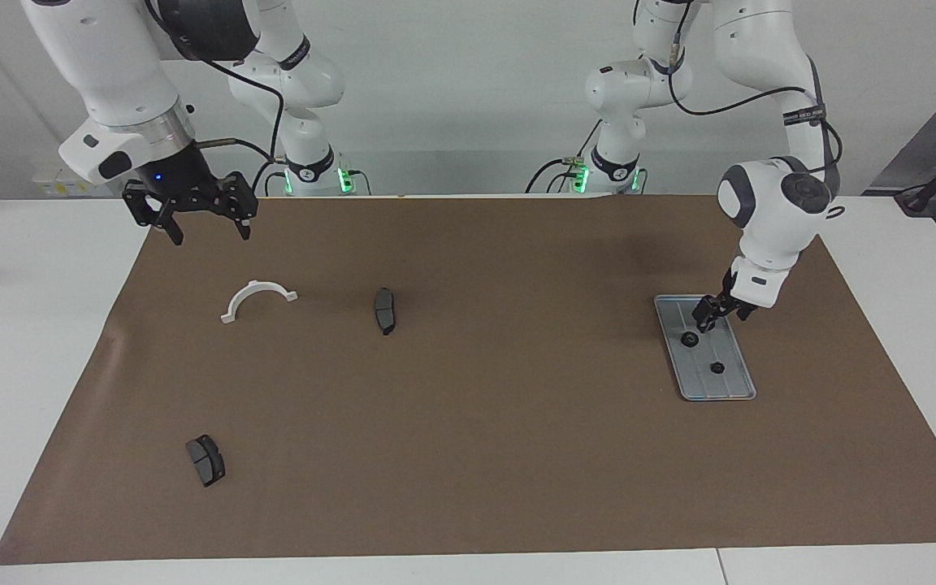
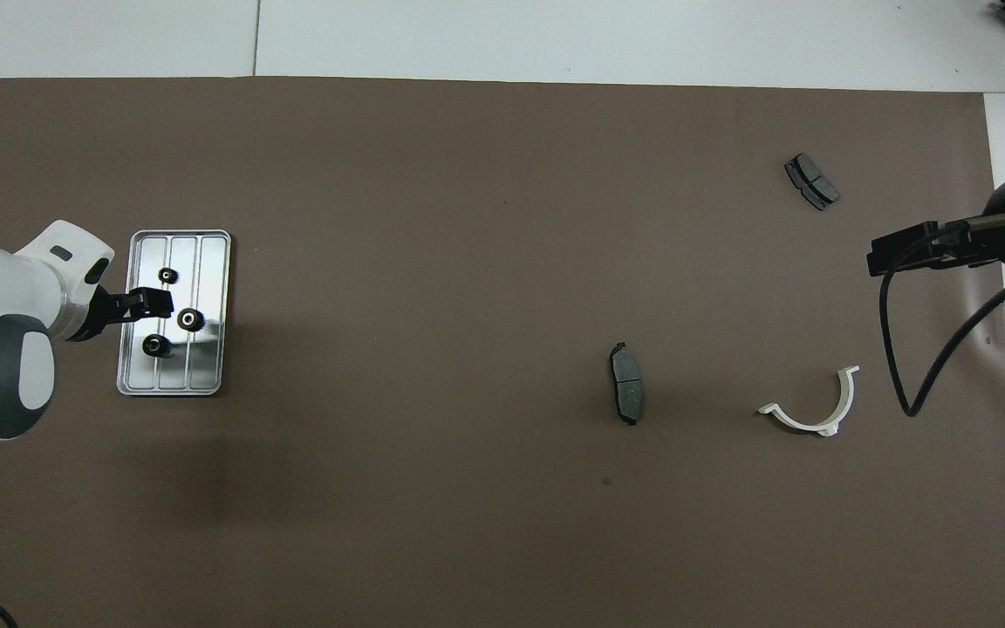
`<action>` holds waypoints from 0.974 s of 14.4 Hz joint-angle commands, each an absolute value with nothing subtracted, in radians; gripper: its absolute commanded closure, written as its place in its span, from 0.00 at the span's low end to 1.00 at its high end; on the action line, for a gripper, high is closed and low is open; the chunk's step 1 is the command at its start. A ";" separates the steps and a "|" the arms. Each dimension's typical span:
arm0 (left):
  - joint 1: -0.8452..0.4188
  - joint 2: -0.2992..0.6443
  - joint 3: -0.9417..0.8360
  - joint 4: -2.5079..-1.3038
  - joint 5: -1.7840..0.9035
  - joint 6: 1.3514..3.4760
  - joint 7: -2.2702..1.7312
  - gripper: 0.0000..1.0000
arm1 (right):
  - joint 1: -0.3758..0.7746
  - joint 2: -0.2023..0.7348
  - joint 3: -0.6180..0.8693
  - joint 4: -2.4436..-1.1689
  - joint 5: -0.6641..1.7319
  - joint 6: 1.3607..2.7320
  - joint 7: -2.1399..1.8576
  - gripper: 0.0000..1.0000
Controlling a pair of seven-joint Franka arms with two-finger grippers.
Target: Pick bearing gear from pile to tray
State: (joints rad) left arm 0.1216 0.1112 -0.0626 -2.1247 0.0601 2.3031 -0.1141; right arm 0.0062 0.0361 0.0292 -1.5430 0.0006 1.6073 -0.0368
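Three small black gears lay in the silver tray (image 2: 215, 262) at the left arm's end of the table: one gear (image 2: 168, 276) farthest from the robots, a second gear (image 2: 191, 320) about mid-tray, and a third gear (image 2: 153, 345) nearest the robots. In the facing view that third one was hidden by the left gripper (image 1: 716, 313), which hung low over the tray with its fingers parted and nothing between them, so by my reckoning a gear had just been let go there. The right gripper (image 1: 201, 223) waited in the air above the mat's edge at the right arm's end, fingers spread wide and empty. What remained of the pile on the brown mat (image 1: 468, 455) held no gear that I could make out: a white half-ring bracket (image 1: 257, 298), a dark brake pad (image 1: 384, 309) beside it toward the table's middle, and a second brake pad (image 1: 205, 460) farther from the robots. Judging by that, the sorting looked finished or all but finished; if anything was left, it was only for the left arm to lift clear of the tray.
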 commanded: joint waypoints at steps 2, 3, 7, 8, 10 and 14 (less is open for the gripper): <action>0.088 0.097 -0.066 -1.965 0.060 2.085 0.073 0.00 | -0.011 0.012 0.037 -1.568 0.021 1.603 -0.075 0.00; 0.056 0.094 -0.064 -1.962 0.060 2.066 0.077 0.00 | -0.011 0.012 0.037 -1.568 0.021 1.603 -0.075 0.00; -0.034 0.062 -0.067 -1.954 0.055 2.042 0.003 0.00 | -0.011 0.012 0.037 -1.566 0.021 1.603 -0.071 0.00; -0.037 0.046 -0.067 -1.928 0.051 2.008 0.005 0.00 | -0.012 0.012 0.037 -1.566 0.021 1.603 -0.069 0.00; -0.026 0.019 -0.064 -1.863 0.051 1.916 0.009 0.00 | -0.012 0.012 0.037 -1.566 0.021 1.603 -0.071 0.00; -0.023 0.008 -0.052 -1.663 0.019 1.714 0.009 0.00 | -0.023 0.012 0.037 -1.565 0.021 1.605 -0.077 0.00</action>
